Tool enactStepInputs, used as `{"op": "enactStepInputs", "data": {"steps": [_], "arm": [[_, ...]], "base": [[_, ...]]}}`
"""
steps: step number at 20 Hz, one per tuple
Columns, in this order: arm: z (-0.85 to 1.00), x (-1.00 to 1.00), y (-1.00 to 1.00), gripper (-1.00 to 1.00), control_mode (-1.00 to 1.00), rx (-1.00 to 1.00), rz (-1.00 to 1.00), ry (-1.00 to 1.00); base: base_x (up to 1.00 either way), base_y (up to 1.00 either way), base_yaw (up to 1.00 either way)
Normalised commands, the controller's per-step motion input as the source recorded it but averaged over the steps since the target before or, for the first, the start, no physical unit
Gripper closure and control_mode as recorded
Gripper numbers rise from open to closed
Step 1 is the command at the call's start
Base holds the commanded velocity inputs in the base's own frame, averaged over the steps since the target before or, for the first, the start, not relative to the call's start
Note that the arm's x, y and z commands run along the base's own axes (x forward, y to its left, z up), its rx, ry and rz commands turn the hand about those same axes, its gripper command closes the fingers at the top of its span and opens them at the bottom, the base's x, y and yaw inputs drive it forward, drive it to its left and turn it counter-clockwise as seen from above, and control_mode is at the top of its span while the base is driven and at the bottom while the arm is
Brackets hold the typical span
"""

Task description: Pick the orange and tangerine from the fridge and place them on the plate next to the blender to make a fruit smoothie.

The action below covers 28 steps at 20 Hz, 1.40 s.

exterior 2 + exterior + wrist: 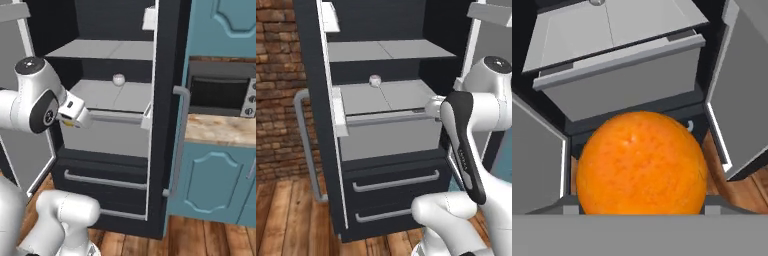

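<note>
An orange (642, 164) is seen pinched between the fingers (642, 207), held in front of the open fridge (165, 100), clear of its shelves. A drop is judged possible if the round fruit rolls in the grip during the swing away. The door (739, 85) beside the hand could be clipped. Farther in, a small pale ball (375, 80) rests near the back edge of the middle shelf (386, 95); its identity cannot be told.

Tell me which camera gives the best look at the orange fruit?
The hand view: the orange sits large and close at the bottom, in front of the open fridge. In the left and right base views I cannot make the fruit out; the arm's own body covers the spot where the end effector would be.
</note>
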Motion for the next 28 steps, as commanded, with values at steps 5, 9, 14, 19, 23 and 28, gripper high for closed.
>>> {"op": "enactStepInputs", "data": {"steps": [5,9,14,19,23,28], "arm": [[0.0,0.0,0.0,1.0,1.0,0.0,0.0,0.0],[0.0,0.0,0.0,1.0,1.0,0.0,0.0,0.0],[0.0,0.0,0.0,1.0,1.0,0.0,0.0,0.0],[0.0,0.0,0.0,1.0,1.0,0.0,0.0,0.0],[0.0,0.0,0.0,1.0,1.0,0.0,0.0,0.0],[0.0,0.0,0.0,1.0,1.0,0.0,0.0,0.0]], "base": [[-0.73,0.0,-0.69],[-0.04,-0.21,-0.84],[0.0,-0.51,-0.81],[0.0,-0.5,-0.82],[0.0,-0.61,-0.78],[0.54,-0.68,-0.57]]}}
